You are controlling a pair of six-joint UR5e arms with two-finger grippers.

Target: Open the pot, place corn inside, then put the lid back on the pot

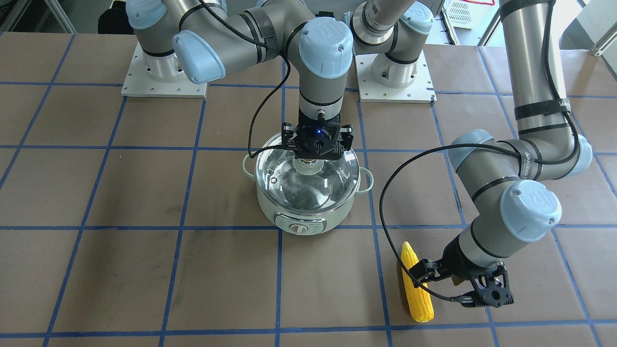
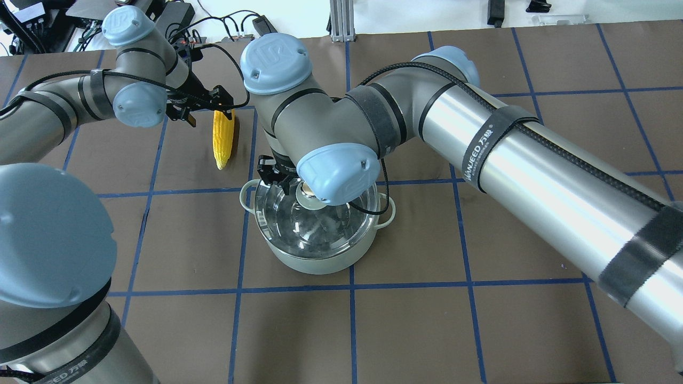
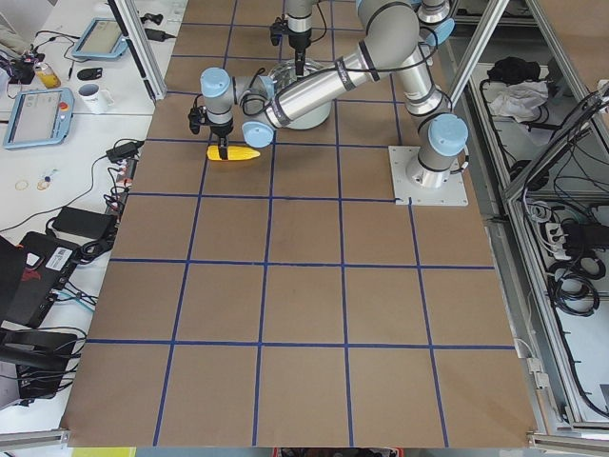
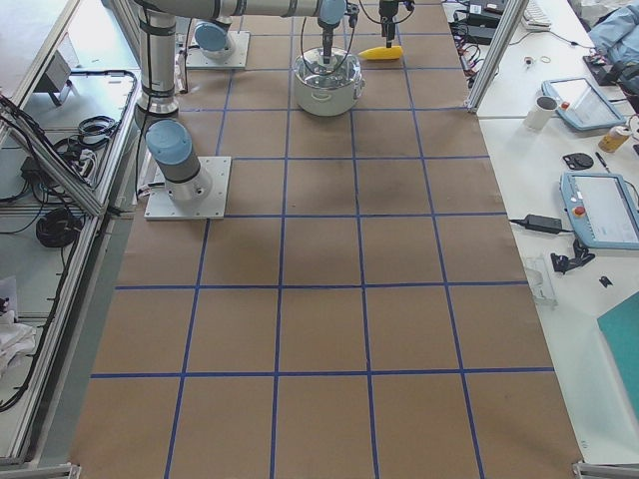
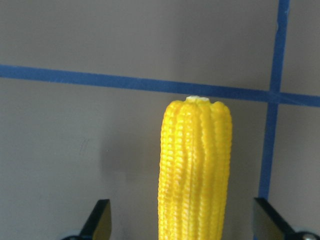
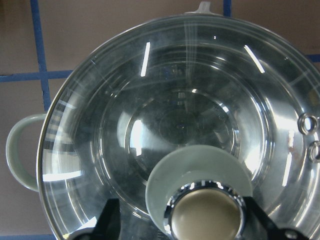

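Note:
The pale mint-green pot [image 1: 299, 217] stands mid-table with the clear glass lid [image 1: 289, 185] sitting on it. My right gripper [image 1: 315, 149] points down over the lid's knob [image 6: 205, 215]. Its fingers [image 6: 107, 222] stand open on either side of the knob, not closed on it. The yellow corn [image 1: 417, 289] lies flat on the table beside the pot, also seen in the overhead view [image 2: 221, 138]. My left gripper [image 1: 418, 275] is open and straddles the corn's thick end. In the left wrist view the corn [image 5: 195, 170] lies between the spread fingers [image 5: 100, 222] with gaps on both sides.
The brown table top carries a blue tape grid. The arms' white base plates [image 1: 164, 77] sit at the robot's side of the table. A black cable [image 1: 385, 193] loops from the left arm between pot and corn. The pot's side handle [image 6: 20, 150] sticks out past the lid.

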